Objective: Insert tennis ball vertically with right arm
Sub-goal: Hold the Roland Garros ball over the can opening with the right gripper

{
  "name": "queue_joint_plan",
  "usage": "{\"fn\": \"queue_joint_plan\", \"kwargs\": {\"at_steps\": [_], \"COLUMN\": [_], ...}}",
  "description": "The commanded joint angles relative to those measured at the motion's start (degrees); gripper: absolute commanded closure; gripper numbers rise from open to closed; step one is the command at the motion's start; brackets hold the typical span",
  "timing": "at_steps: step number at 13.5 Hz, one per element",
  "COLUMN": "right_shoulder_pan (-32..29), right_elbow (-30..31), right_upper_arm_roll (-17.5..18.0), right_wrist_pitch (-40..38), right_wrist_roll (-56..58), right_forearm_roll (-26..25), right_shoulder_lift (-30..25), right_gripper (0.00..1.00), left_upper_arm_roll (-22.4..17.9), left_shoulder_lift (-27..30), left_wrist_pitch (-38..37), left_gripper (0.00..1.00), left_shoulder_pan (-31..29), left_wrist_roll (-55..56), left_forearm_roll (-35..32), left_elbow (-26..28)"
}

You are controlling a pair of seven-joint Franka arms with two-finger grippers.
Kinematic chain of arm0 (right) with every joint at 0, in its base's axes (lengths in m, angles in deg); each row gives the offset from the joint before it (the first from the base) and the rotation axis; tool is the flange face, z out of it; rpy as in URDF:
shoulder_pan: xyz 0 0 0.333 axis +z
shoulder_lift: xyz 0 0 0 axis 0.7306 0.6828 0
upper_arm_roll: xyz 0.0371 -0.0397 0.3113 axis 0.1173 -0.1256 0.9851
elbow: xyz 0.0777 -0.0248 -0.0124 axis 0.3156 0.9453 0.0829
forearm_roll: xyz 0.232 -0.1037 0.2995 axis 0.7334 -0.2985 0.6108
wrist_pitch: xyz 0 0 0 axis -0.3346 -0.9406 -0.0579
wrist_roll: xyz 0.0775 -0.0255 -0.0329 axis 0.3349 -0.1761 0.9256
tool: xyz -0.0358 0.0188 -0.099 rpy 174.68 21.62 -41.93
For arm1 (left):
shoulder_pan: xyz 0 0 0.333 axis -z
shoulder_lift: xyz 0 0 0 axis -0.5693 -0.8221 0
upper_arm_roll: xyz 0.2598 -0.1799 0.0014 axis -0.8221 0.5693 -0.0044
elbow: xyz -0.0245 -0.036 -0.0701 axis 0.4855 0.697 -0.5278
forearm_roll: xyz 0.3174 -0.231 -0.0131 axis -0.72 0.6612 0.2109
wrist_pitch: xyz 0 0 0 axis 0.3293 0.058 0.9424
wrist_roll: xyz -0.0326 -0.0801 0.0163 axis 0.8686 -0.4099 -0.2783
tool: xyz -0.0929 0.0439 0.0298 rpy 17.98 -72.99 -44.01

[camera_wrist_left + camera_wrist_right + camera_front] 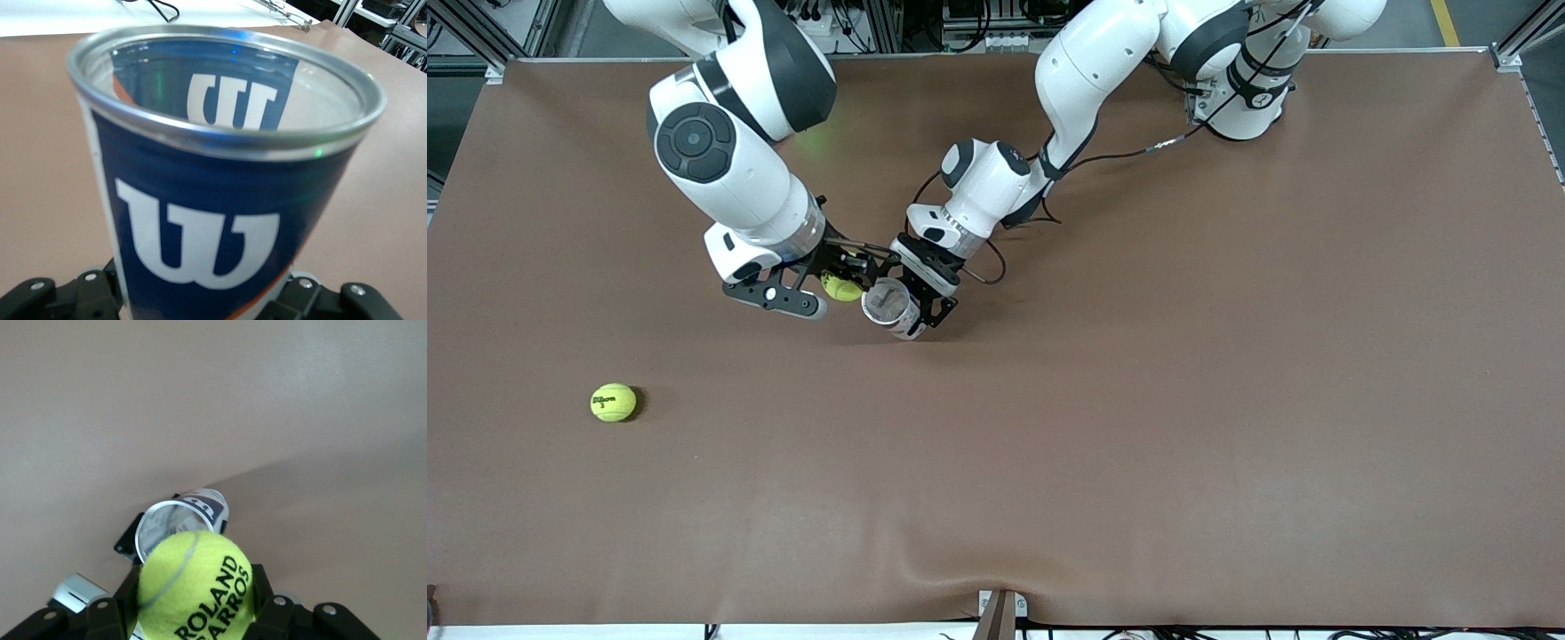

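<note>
A robotics lab — brown-covered table (1227, 400), aluminium framing (1516, 44) and cabling along its edge.

Bright, even light from above, soft dark shadows on the brown desk (1138, 427) under both arms, small shadow beside the loose ball (613, 402), close-up can (213, 220) blurry, shiny rim.

Yellow tennis ball (195, 587) clamped in right gripper (843, 283), at nine o'clock of open-topped blue can (890, 306), above brown table
</note>
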Motion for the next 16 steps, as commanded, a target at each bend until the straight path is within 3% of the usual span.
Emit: {"fn": "queue_joint_plan", "kwargs": {"at_steps": [1,7,16], "right_shoulder_pan": [1.13,1.57,4.03], "right_elbow": [-1.21,-1.12,0.36], "right_upper_arm_roll": [-0.58,-0.58,-0.58], "right_wrist_pitch": [0.67,1.29,3.13], "right_wrist_roll": [-1.95,-2.12,-5.2], "right_forearm_roll": [-0.11,-0.11,-2.65], "right_shoulder_lift": [1.25,2.57,5.38], "right_gripper": [1.0,1.0,1.0], "left_upper_arm_roll": [-0.31,-2.68,-2.69], "left_shoulder_lift": [-2.07,-3.3,-3.3], "left_wrist_pitch": [1.24,1.86,1.86], "left_gripper": [0.23,0.23,0.23], "left_shoulder_pan": [1.24,3.17,3.26], "left_wrist_roll": [-0.02,-0.02,0.07], "left_forearm_roll": [-0.09,0.0,0.0], "left_elbow": [-1.72,-1.8,-1.8]}}
